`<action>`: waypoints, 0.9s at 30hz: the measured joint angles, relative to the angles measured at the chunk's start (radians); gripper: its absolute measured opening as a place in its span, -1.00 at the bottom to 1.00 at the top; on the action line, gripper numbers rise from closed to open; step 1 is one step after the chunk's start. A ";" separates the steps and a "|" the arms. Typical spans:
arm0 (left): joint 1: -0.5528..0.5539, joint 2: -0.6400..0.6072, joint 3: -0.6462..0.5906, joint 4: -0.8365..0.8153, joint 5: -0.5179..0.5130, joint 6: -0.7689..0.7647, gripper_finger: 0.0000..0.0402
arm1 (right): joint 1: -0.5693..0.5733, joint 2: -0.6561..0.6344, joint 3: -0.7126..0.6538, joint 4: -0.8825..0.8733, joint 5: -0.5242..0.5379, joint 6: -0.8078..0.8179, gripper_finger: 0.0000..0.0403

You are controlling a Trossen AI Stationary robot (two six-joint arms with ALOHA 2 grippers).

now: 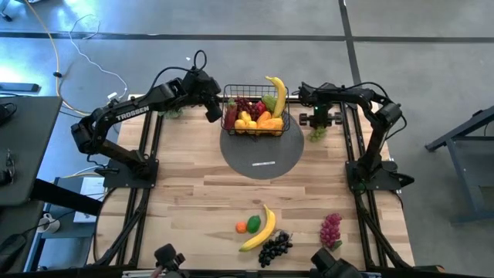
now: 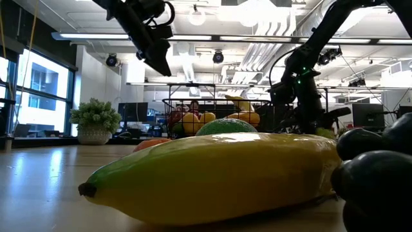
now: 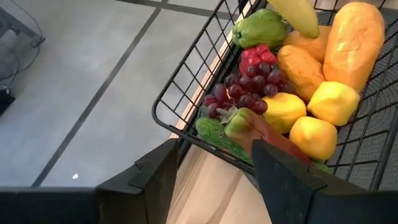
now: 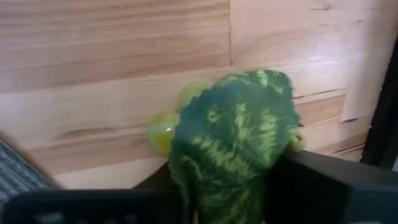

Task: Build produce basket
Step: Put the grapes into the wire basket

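Loose banana [image 1: 258, 230], black grapes [image 1: 274, 249], purple grapes [image 1: 330, 228] far from basket [image 1: 255, 109]

Basket [image 1: 287, 117]: your black wire-mesh basket sits upright at the bench's far edge, heaped with lemons [image 3: 316, 135], red grapes [image 3: 252, 84], one banana [image 1: 278, 94] sticking up | Loose produce: near edge you have a banana [image 1: 261, 230], orange [image 1: 241, 227], black grapes [image 1: 274, 248], purple grapes [image 1: 331, 229]

Bright ceiling strip lights [image 2: 212, 38]; near banana [image 2: 212, 177] blurred, backlit silhouettes.
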 joint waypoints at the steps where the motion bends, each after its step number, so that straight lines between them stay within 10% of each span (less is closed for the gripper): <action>1: 0.000 0.000 0.000 0.000 -0.008 0.000 -0.03 | 0.000 -0.001 0.000 -0.002 0.000 -0.008 -0.58; 7: 0.000 0.000 0.000 0.005 -0.047 0.001 -0.03 | 0.011 -0.062 -0.001 -0.003 0.004 -0.018 -0.95; 27: 0.000 0.000 0.000 0.029 -0.049 0.034 -0.03 | 0.133 -0.521 -0.001 0.238 0.295 0.033 -0.94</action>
